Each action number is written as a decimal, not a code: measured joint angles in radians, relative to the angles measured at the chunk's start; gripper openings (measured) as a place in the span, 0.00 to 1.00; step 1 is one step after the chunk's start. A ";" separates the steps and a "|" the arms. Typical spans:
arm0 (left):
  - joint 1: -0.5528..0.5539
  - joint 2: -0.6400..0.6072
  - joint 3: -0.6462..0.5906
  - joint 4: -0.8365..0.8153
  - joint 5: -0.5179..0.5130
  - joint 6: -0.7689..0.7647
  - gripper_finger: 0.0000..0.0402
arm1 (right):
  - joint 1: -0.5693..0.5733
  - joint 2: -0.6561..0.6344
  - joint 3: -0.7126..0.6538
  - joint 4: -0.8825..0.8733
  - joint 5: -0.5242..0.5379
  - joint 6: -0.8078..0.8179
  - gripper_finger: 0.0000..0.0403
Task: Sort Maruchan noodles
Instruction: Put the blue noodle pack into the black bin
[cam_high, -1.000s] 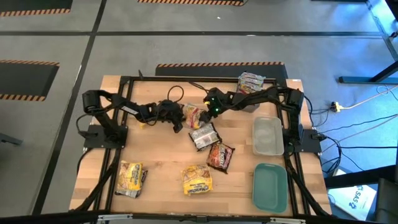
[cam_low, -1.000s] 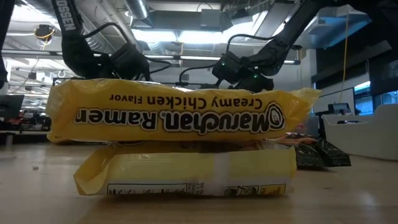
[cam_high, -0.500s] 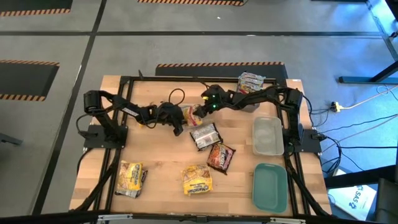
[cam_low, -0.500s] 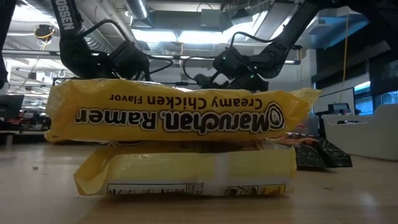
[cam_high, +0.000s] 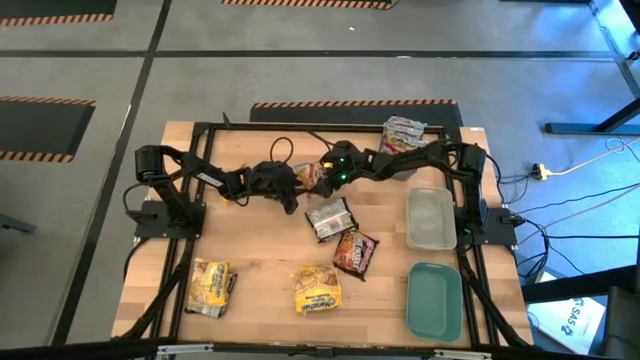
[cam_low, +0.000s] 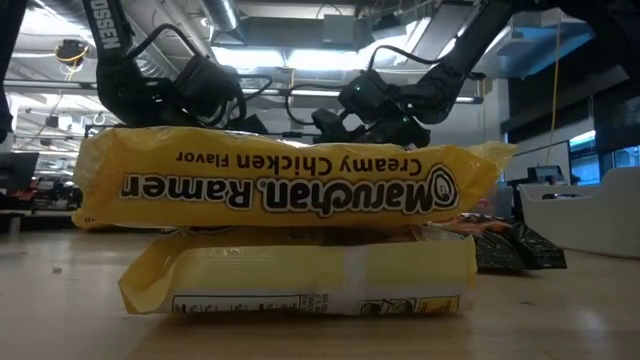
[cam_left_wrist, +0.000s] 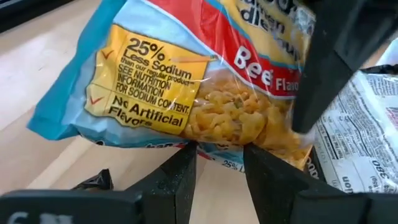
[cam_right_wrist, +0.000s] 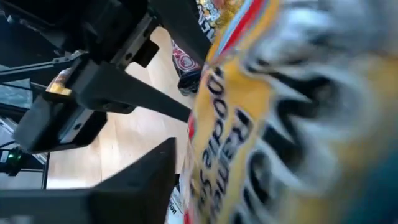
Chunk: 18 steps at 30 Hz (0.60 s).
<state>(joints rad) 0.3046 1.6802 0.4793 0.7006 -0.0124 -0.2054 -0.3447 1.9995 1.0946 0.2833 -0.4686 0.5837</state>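
A blue, yellow and red beef-flavour Maruchan noodles packet hangs between my two grippers at the table's far middle. My left gripper comes from the left and is shut on the packet's edge. My right gripper is at the packet's other end; whether it touches the packet I cannot tell. A silvery packet and a brown-red one lie flat near the middle. Two yellow packets lie stacked at the near edge. My left gripper pinches the packet's edge between its two fingers, about midway along that edge. The fingers come from the table's left, slanting a little downward. The packet rises tilted from the fingers with its printed face toward the wrist, above the bare wood.
A clear tray and a teal bin sit along the right side. Another yellow packet lies near left, and a pinkish packet lies at the far right. Bare wood shows at the table's left.
Both grippers have tipped their fingers upward while staying almost in place. The packet between them has come up off the table and shifted slightly toward the far edge.
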 joint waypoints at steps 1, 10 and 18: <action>0.000 0.000 0.000 -0.012 0.000 0.000 0.32 | 0.000 0.000 0.000 0.001 -0.005 -0.006 0.50; -0.007 -0.004 0.000 -0.066 0.008 -0.003 0.32 | -0.001 -0.031 0.000 -0.028 0.008 -0.141 0.25; -0.013 -0.095 0.000 -0.124 0.012 -0.030 0.32 | -0.002 -0.168 0.000 -0.239 0.069 -0.340 0.28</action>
<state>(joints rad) 0.2915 1.5848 0.4797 0.5766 -0.0003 -0.2356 -0.3466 1.8318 1.0943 0.0442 -0.4000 0.2433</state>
